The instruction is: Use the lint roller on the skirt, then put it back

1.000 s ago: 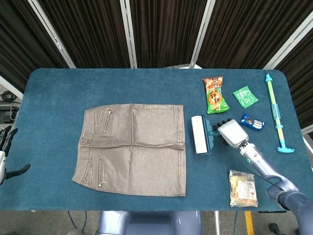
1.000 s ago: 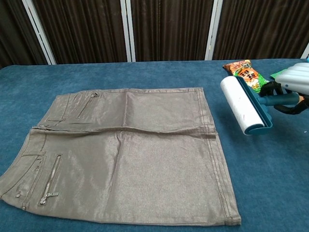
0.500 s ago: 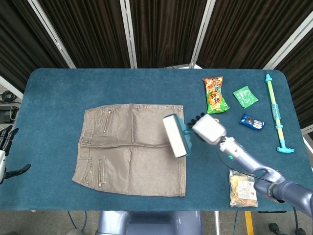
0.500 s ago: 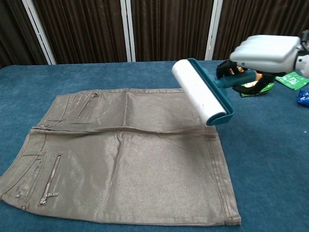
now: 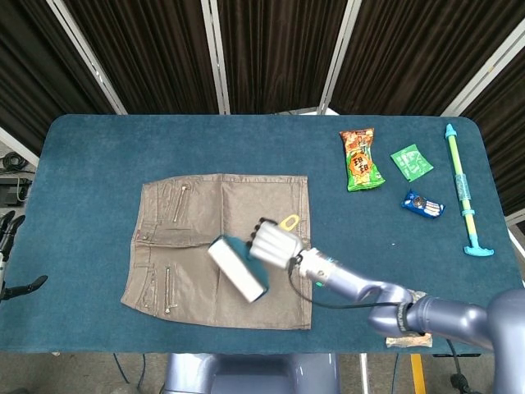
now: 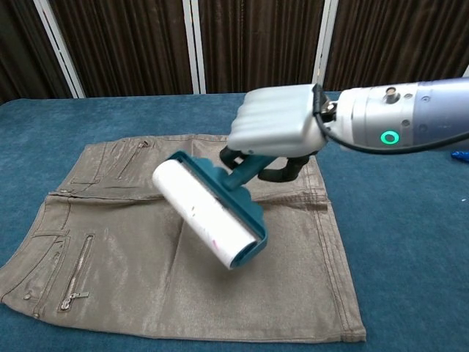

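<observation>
A big blue table [image 5: 98,148] with a soft, carpet-like top fills most of the head view, and behind it hang dark curtains [image 5: 271,49] split by pale slanted bars. A shiny brown skirt [image 5: 189,246] lies flat on the left half of the table, with small zips near its waist end. The right hand [image 5: 273,244] is over the skirt, and its fingers are curled around the teal handle of the lint roller [image 5: 237,268], so it holds the roller. In the chest view the roller [image 6: 209,220] is tilted, with its white sticky drum over the middle of the skirt [image 6: 110,249], under the hand [image 6: 275,126]; I cannot tell if the drum touches the cloth. The right arm reaches across the skirt's right edge and hides part of it. At the far right of the table are an orange snack bag [image 5: 360,159], a small green packet [image 5: 411,162], a little blue packet [image 5: 423,203] and a long teal and yellow stick toy [image 5: 463,190]. A clear bag of food [image 5: 406,328] peeks out from under the right arm near the front edge. The left hand [image 5: 10,263] is off the left side of the table, only partly seen, but it is wide open.
</observation>
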{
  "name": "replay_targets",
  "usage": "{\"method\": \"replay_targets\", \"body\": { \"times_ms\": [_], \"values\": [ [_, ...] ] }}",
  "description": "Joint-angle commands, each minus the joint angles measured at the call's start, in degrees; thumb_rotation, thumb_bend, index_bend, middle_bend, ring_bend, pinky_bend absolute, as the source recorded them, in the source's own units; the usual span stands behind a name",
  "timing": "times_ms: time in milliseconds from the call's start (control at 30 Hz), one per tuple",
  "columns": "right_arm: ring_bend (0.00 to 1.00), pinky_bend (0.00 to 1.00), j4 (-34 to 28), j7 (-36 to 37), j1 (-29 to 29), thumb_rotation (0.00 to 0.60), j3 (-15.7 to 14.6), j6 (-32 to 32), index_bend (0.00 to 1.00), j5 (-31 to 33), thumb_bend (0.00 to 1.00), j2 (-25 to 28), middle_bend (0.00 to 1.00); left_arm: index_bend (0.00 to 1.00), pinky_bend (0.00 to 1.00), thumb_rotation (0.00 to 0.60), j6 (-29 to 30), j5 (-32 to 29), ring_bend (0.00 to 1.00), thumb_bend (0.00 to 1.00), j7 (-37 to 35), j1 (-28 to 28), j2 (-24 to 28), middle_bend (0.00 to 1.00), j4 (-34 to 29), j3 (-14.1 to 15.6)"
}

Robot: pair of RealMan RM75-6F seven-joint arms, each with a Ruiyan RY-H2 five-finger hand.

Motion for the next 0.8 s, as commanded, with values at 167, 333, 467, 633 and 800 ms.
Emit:
{"method": "replay_targets", "body": {
  "times_ms": [167, 333, 467, 633, 800],
  "values": [
    [0.50, 0.51, -0.2, -10.7, 3.1, 0.600, -0.8, -3.3, 0.52, 5.2, 0.95, -6.6, 0.58, 0.00, 0.00, 0.600, -0.9, -0.5, 0.00, 0.00, 0.5, -0.3, -0.2, 0.00, 0.2, 0.1],
    [0.50, 0.51, 0.6, -15.7, 3.4, 0.600, -1.6, -2.6, 0.52, 8.1, 0.96, -8.7, 0.58, 0.00, 0.00, 0.600, -1.7, -1.2, 0.00, 0.00, 0.7, -0.6, -0.4, 0.00, 0.4, 0.0],
    [0.50, 0.51, 1.9, -18.7, 3.5, 0.600, -2.3, -1.6, 0.52, 9.7, 0.96, -8.9, 0.58, 0.00, 0.00, 0.600, -2.0, -1.4, 0.00, 0.00, 0.8, -0.7, -0.6, 0.00, 0.6, -0.1],
    [0.50, 0.51, 4.1, -22.8, 3.3, 0.600, -4.1, -0.4, 0.52, 10.1, 0.96, -7.8, 0.58, 0.00, 0.00, 0.600, -2.7, -1.5, 0.00, 0.00, 0.5, -1.0, -0.6, 0.00, 0.5, 0.1],
    [0.50, 0.51, 6.8, -26.0, 2.3, 0.600, -6.1, 0.7, 0.52, 11.4, 0.96, -6.4, 0.58, 0.00, 0.00, 0.600, -2.7, -1.2, 0.00, 0.00, 0.8, -1.0, -0.7, 0.00, 0.2, 0.2]
  ]
}}
